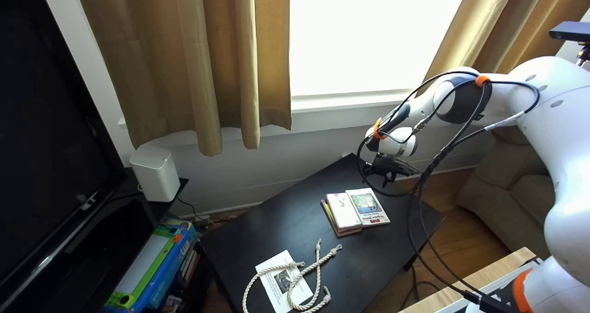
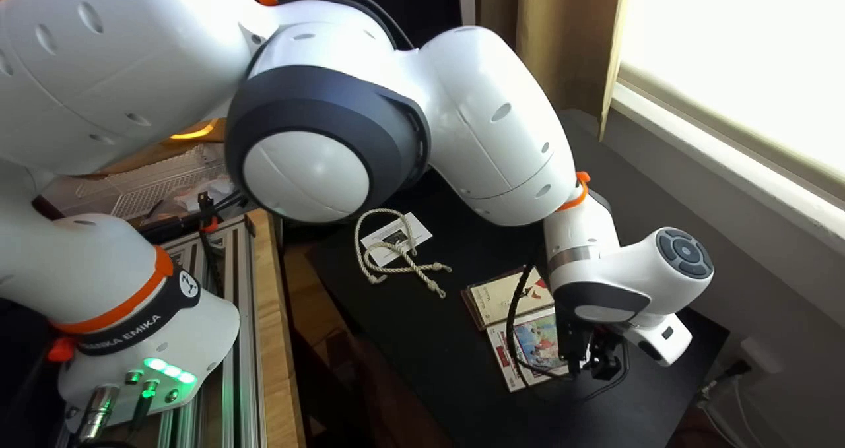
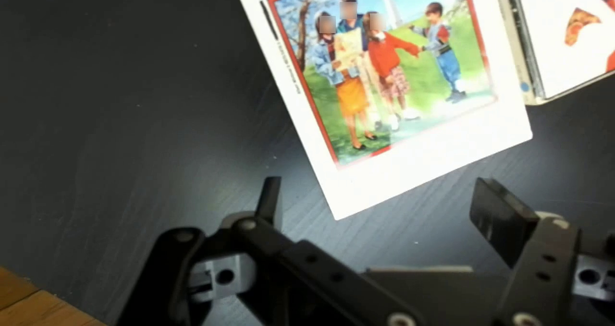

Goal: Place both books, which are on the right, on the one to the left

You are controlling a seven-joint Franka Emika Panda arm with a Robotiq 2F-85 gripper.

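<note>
1. Your gripper (image 3: 379,201) hangs above the table (image 1: 258,239), fingers spread well apart, just off the short end of the picture book (image 1: 367,205).
2. That picture book lies nearer the table edge by the sofa (image 1: 502,207) than the opposite edge. Its long axis slants against the edges: one short end roughly faces the corner by the wall (image 1: 276,165), and the printed figures' feet point at your gripper.
3. Alongside, nearly parallel, lies the white book (image 1: 343,210), with brownish books (image 1: 347,232) showing beneath it. You cannot tell whether the picture book touches them.
4. You have open tabletop between the picture book and the sofa-side edge, and from the brownish books to the rope (image 1: 318,262) lying over the card (image 1: 278,285).
</note>
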